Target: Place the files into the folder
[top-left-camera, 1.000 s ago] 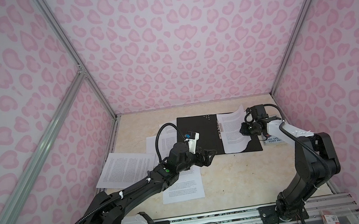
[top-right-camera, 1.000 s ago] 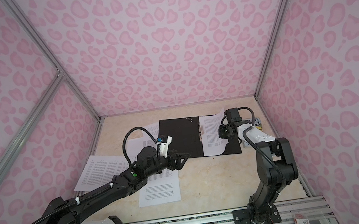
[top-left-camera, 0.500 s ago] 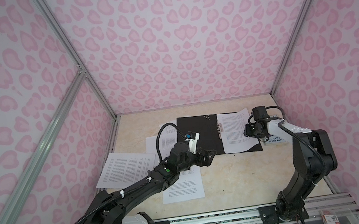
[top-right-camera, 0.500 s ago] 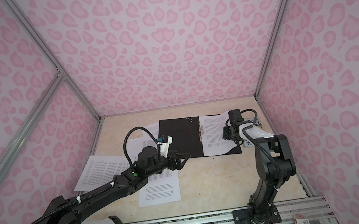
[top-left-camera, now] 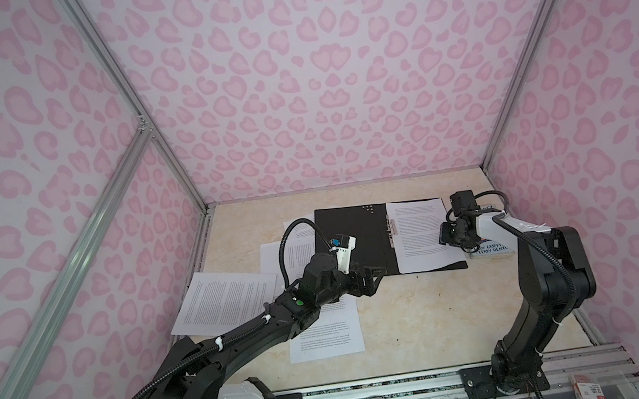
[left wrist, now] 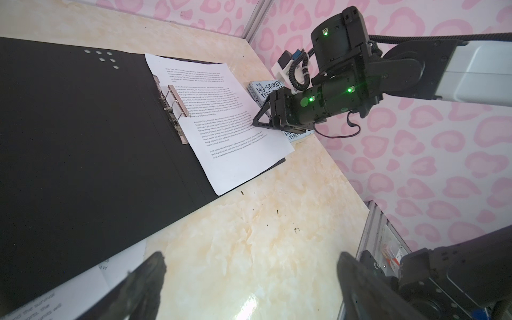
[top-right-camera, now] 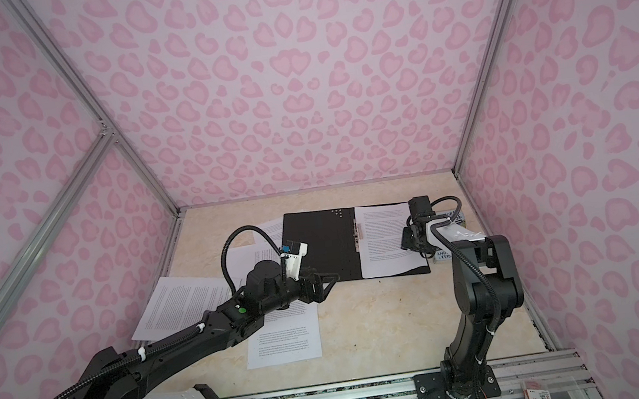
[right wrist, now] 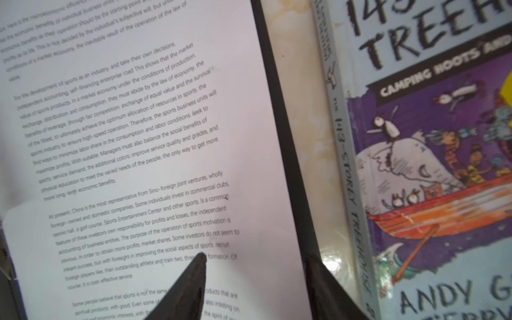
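The beige marbled tabletop (top-left-camera: 408, 314) is carrying everything here. Ahead of the left gripper (top-left-camera: 376, 279) the thin folder (top-left-camera: 353, 242), black inside, is lying wide open and flat, its near edge just beyond the fingertips. That gripper is hovering over bare table with its jaws spread wide, clamping nothing.

Loose white printed sheets are lying around the left arm. One (top-left-camera: 230, 300) is out past the forearm's outer side, another (top-left-camera: 328, 340) is beneath the forearm behind the gripper, and a third (top-left-camera: 273, 257) is beside the folder's left cover.

One more white printed sheet (top-left-camera: 418, 233) is lying flat on the folder's right cover, directly under the right gripper (right wrist: 256, 257). Those jaws are standing apart and holding nothing, one finger (right wrist: 194, 279) over the text and the other at the folder's black border. Whether the tips are touching the paper, I cannot tell.

Just outside that gripper is the small blue-and-purple Treehouse paperback (right wrist: 429, 166), with a strip of table separating it from the folder. Smallest of all is the silver metal spine clip (left wrist: 177, 110), sitting at the sheet's inner edge.
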